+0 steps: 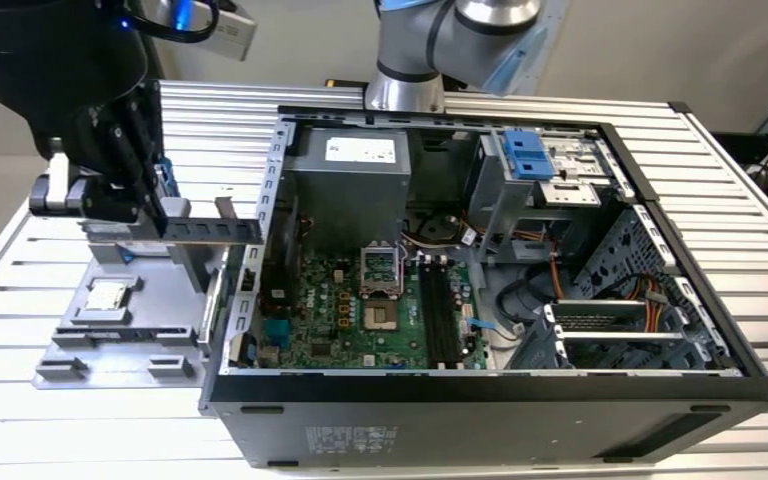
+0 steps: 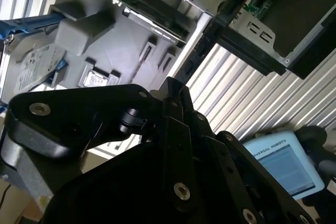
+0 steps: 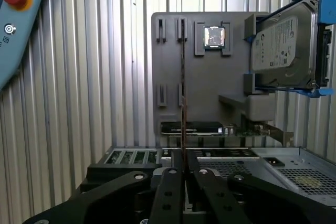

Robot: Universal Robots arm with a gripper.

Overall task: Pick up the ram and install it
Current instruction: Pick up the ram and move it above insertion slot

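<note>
- in the exterior view the gripper [image 1: 160, 222] hangs over a grey parts fixture [image 1: 91, 340] at the exterior view's left, beside the open computer case [image 1: 491, 385].
- its fingers [image 3: 169, 184] are drawn in tight on the ram [image 1: 217, 231], with only the thin board between them.
- the ram is a dark stick held level and standing on its long edge, and one end reaches toward the case wall.
- in the first wrist view the ram [image 3: 183, 124] shows edge-on as a thin line running out from the fingertips. it lines up with a pair of narrow slots in the fixture [image 3: 210, 87].
- i cannot tell whether its lower edge sits in those slots or hangs just above them.
- a processor chip [image 3: 214, 37] lies in a square pocket of the fixture, just beside the ram's line.
- a silver hard drive in a blue frame [image 3: 281, 45] stands at the fixture's edge, farther from the ram than the chip.
- inside the case the green motherboard [image 1: 344, 310] lies flat, with long black memory slots [image 1: 440, 315] well apart from the gripper.
- a pale blue teach pendant [image 2: 286, 163] rests on the slatted metal table [image 1: 91, 430].
</note>
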